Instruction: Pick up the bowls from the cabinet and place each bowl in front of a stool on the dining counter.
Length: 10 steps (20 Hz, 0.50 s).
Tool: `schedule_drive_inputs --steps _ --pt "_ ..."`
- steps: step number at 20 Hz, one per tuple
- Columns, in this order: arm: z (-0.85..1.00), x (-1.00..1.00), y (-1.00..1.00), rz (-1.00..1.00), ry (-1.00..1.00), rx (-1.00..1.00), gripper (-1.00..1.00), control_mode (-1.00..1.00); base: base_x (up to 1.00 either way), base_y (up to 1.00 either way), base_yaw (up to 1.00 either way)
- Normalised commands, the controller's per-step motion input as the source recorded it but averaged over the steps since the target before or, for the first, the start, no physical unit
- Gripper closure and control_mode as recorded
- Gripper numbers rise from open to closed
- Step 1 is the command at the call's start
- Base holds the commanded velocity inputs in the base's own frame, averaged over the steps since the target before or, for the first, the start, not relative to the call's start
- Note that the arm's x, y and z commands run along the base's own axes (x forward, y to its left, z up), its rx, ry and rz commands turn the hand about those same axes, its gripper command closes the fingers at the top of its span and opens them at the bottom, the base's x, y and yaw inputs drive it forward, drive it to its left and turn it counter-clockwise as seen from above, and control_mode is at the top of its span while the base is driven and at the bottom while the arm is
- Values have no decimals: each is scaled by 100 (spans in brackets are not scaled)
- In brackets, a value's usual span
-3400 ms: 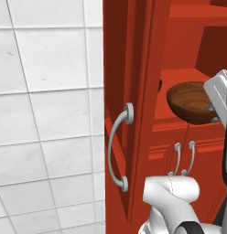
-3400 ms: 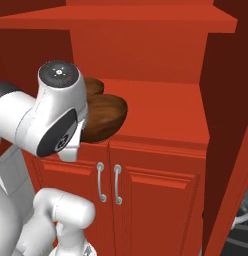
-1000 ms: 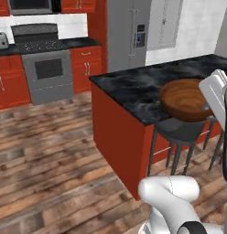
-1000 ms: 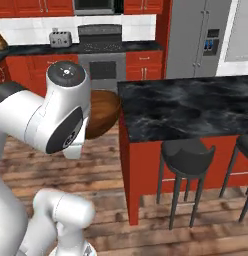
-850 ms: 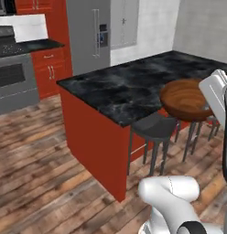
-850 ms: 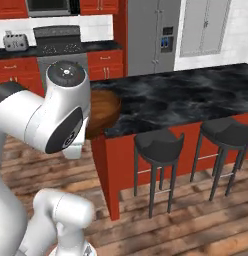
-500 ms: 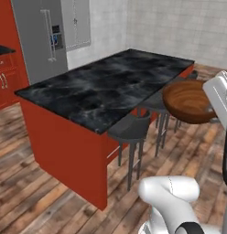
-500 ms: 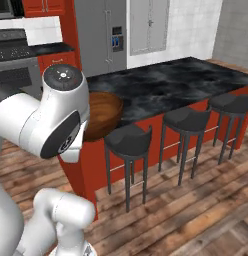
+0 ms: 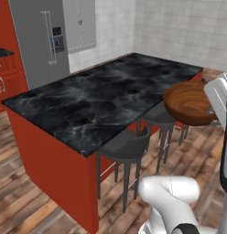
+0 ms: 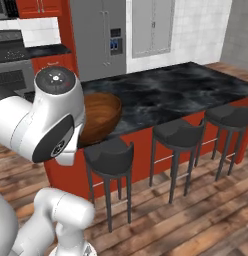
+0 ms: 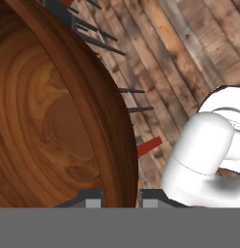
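Bowl rides in the air beside the table, gripped at its rim, hollow side facing up and only slightly tilted, so its round mouth lies close to level. Being round, it has no long axis to speak of. It is glossy brown wood, shallow, with darker grain rings circling the middle of its inside, plain in the hand view. The gripper is clenched on the bowl's rim, one fingertip inside the wall and one outside. From the right base view the bowl hangs just off the near corner of the table, above the first stool. Two more stools stand in a row along the table's red side, seats tucked close under the black marble top, on a wooden floor.
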Motion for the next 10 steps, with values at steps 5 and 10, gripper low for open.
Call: schedule_drive_inputs --steps 5,10 --pt "0 0 0 0 0 0 100 100 89 -43 34" --pt "0 0 0 0 0 0 100 100 86 -16 35"
